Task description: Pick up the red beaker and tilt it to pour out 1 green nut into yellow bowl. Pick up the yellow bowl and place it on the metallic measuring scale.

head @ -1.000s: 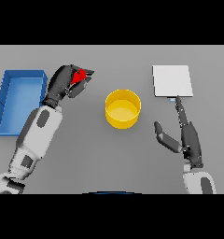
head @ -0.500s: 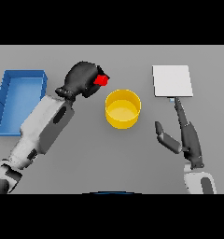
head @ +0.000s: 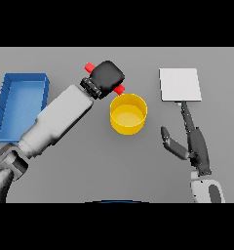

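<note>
My left hand (head: 107,77) is shut on the red beaker (head: 120,89), which lies tilted almost on its side; only its two red ends show past the dark fingers. The beaker's lower end hangs just above the far left rim of the yellow bowl (head: 128,114), which stands in the table's middle. No green nut shows. The metallic measuring scale (head: 180,84), a pale square plate, lies at the right rear. My right hand (head: 194,141) rests open in front of the scale, fingertips near its front edge.
A blue tray (head: 7,105) lies along the left side of the table, beside my left forearm.
My left hand has carried the red beaker rightward from beside the blue tray to the bowl's rim and tipped it over further. The right hand has stayed still.
</note>
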You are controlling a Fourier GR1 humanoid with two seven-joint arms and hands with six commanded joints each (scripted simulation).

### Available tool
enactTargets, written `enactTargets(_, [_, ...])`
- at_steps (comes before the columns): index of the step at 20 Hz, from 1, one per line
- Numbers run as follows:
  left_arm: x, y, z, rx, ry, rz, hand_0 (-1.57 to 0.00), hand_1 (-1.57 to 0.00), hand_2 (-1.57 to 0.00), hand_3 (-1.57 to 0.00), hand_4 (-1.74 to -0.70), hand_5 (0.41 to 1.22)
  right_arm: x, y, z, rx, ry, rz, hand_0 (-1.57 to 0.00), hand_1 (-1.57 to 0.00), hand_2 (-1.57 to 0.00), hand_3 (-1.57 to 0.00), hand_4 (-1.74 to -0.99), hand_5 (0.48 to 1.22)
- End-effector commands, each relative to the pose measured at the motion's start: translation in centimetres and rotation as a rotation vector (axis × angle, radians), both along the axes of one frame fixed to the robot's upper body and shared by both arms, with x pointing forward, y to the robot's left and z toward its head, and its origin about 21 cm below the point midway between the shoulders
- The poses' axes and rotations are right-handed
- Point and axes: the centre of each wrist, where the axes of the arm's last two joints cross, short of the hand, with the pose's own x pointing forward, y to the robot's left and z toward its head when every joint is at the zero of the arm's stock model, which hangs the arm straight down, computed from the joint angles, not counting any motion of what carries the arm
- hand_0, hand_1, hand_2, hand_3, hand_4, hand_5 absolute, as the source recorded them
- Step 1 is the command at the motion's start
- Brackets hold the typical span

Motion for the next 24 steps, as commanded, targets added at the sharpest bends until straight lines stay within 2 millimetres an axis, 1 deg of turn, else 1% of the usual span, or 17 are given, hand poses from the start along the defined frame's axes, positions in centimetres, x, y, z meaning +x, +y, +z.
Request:
enactTargets(1, [0.2, -0.2, 0.2, 0.057, -0.01, -0.011, -1.57, -1.57, -1.57, -1.57, -1.67, 1.217, -0.2, 0.2, 0.1, 0.001, -0.012, 0.012, 0.0, 0.0, 0.0, 0.0, -1.065, 0.676])
enactTargets(3, [0.3, -1.1, 0.1, 0.158, -0.046, -0.035, -1.57, -1.57, -1.57, -1.57, -1.7, 1.219, -0.2, 0.2, 0.1, -0.016, -0.009, 0.022, 0.0, 0.0, 0.0, 0.0, -1.066, 0.689])
enactTargets(5, [0.5, -1.1, 0.4, 0.256, -0.072, -0.052, -1.57, -1.57, -1.57, -1.57, -1.71, 1.219, -0.5, 0.3, 0.1, 0.001, -0.005, 0.024, 0.0, 0.0, 0.0, 0.0, -1.064, 0.69])
enactTargets(7, [0.6, -1.3, 0.8, 0.311, -0.098, -0.077, -1.57, -1.57, -1.57, -1.57, -1.72, 1.22, -0.4, 0.0, -0.3, 0.001, 0.001, 0.03, 0.0, 0.0, 0.0, 0.0, -1.063, 0.697])
enactTargets(8, [0.6, -1.5, 0.9, 0.338, -0.112, -0.079, -1.57, -1.57, -1.57, -1.57, -1.73, 1.22, -0.3, -0.1, 0.0, -0.012, -0.005, 0.028, 0.0, 0.0, 0.0, 0.0, -1.06, 0.7])
enactTargets(9, [0.6, -1.9, 0.8, 0.355, -0.13, -0.085, -1.57, -1.57, -1.57, -1.57, -1.73, 1.22, -0.5, 0.4, -0.2, -0.009, 0.002, 0.027, 0.0, 0.0, 0.0, 0.0, -1.058, 0.696])
enactTargets(10, [0.4, -2.4, 0.6, 0.368, -0.151, -0.092, -1.57, -1.57, -1.57, -1.57, -1.73, 1.22, -0.1, 0.6, -0.1, 0.002, 0.002, 0.03, 0.0, 0.0, 0.0, 0.0, -1.06, 0.696])
enactTargets(13, [-0.1, -3.4, -0.1, 0.402, -0.193, -0.123, -1.57, -1.57, -1.57, -1.57, -1.74, 1.221, -0.3, 0.4, -0.2, 0.017, -0.016, 0.03, 0.0, 0.0, 0.0, 0.0, -1.058, 0.7])
enactTargets(15, [-0.3, -3.5, -0.9, 0.451, -0.231, -0.158, -1.57, -1.57, -1.57, -1.57, -1.74, 1.221, -0.5, 0.1, -0.3, 0.008, -0.008, 0.017, 0.0, 0.0, 0.0, 0.0, -1.055, 0.691])
enactTargets(16, [-0.4, -3.7, -0.7, 0.467, -0.244, -0.183, -1.57, -1.57, -1.57, -1.57, -1.74, 1.221, -0.6, 0.2, -0.4, 0.004, -0.004, 0.013, 0.0, 0.0, 0.0, 0.0, -1.065, 0.684])
enactTargets(17, [-0.5, -3.9, -0.7, 0.503, -0.256, -0.193, -1.57, -1.57, -1.57, -1.57, -1.74, 1.221, -0.1, 0.6, -0.2, -0.006, -0.006, 0.006, 0.0, 0.0, 0.0, 0.0, -1.076, 0.678])
enactTargets(19, [-0.7, -4.9, -0.4, 0.571, -0.279, -0.225, -1.57, -1.57, -1.57, -1.57, -1.73, 1.221, 0.0, 0.8, -0.2, -0.007, -0.023, 0.014, 0.0, 0.0, 0.0, 0.0, -1.082, 0.677])
enactTargets(20, [-0.6, -5.1, -0.2, 0.589, -0.289, -0.242, -1.57, -1.57, -1.57, -1.57, -1.73, 1.221, -0.2, 0.8, -0.2, -0.014, -0.026, 0.019, 0.0, 0.0, 0.0, 0.0, -1.077, 0.676])
enactTargets(21, [-0.7, -5.8, 0.1, 0.628, -0.313, -0.253, -1.57, -1.57, -1.57, -1.57, -1.73, 1.221, -0.2, 0.8, -0.2, -0.011, -0.03, 0.013, 0.0, 0.0, 0.0, 0.0, -1.073, 0.675])
enactTargets(22, [-0.7, -5.8, -0.1, 0.682, -0.307, -0.273, -1.57, -1.57, -1.57, -1.57, -1.73, 1.221, -0.3, 0.6, -0.3, -0.013, -0.019, 0.002, 0.0, 0.0, 0.0, 0.0, -1.063, 0.673])
enactTargets(23, [-0.9, -6.3, -0.2, 0.718, -0.314, -0.292, -1.57, -1.57, -1.57, -1.57, -1.73, 1.221, 0.1, 0.9, -0.4, -0.016, -0.007, -0.001, 0.0, 0.0, 0.0, 0.0, -1.061, 0.671])
enactTargets(24, [-0.9, -6.9, 0.1, 0.742, -0.33, -0.303, -1.57, -1.57, -1.57, -1.57, -1.73, 1.221, 0.0, 0.7, -0.2, -0.026, -0.016, 0.0, 0.0, 0.0, 0.0, 0.0, -1.059, 0.672])
